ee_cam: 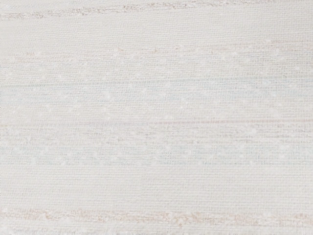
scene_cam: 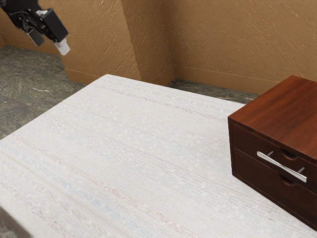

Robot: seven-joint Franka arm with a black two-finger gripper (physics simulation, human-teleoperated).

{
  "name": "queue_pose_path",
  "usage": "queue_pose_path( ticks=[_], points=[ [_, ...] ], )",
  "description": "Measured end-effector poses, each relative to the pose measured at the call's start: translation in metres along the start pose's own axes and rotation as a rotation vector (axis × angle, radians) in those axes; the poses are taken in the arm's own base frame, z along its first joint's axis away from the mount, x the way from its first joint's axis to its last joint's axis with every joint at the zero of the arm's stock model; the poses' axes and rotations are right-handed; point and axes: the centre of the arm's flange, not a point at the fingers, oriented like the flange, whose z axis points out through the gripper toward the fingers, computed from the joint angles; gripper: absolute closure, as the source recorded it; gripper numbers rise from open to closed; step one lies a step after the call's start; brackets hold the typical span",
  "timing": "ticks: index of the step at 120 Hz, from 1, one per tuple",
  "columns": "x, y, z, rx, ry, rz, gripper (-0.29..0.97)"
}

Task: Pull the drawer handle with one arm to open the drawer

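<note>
At the exterior view's upper left — gripper (scene_cam: 48, 42) aloft, fingers spread, empty | white table (scene_cam: 124, 163) | wooden drawer cabinet (scene_cam: 277, 114) far right | silver handle (scene_cam: 281, 166) untouched

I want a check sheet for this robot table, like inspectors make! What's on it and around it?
Surface: whitish wood-grain table, bare under the wrist camera.
Job's things: dark red-brown wooden cabinet with two drawers, at the exterior view's right; both fronts look flush and shut. The silver bar handle on its front is untouched.
Clutter: nothing seen.
Grippers: black two-finger hand, up at the exterior view's upper left, open, holding nothing, far from the handle.
Cables: nothing seen.
Surroundings: tan rough walls, grey-green stone floor.
</note>
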Motion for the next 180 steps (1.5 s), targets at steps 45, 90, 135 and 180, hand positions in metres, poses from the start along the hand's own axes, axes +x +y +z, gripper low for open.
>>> queue_pose_path(
  ticks=[45, 90, 135, 180],
  points=[
    [0.013, -0.012, 0.034, 0.006, -0.067, -0.027, 0.00],
    [-0.061, 0.032, 0.071, -0.076, -0.169, 0.076, 0.00],
    [-0.169, 0.068, 0.162, -0.227, -0.216, 0.116, 0.00],
    [-0.172, 0.098, 0.163, -0.202, -0.020, 0.512, 0.00]
  ],
)
